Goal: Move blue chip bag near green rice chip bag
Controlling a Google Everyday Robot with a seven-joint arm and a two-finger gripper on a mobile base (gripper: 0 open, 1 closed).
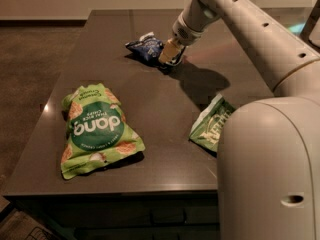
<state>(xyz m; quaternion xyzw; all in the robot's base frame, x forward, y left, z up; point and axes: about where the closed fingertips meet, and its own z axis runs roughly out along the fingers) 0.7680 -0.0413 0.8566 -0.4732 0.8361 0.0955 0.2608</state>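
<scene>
The blue chip bag (145, 47) lies on the dark table (165, 109) toward the far side, small and navy with white edges. My gripper (168, 57) is low at the bag's right end, touching or just beside it. The green rice chip bag (97, 128), puffy lime green with a "dang" circle, lies at the near left of the table, well apart from the blue bag.
A flatter green bag (212, 124) lies at the near right, partly hidden by my arm's large grey body (270, 169). The table's front edge runs just below the two green bags. Brown floor lies to the left.
</scene>
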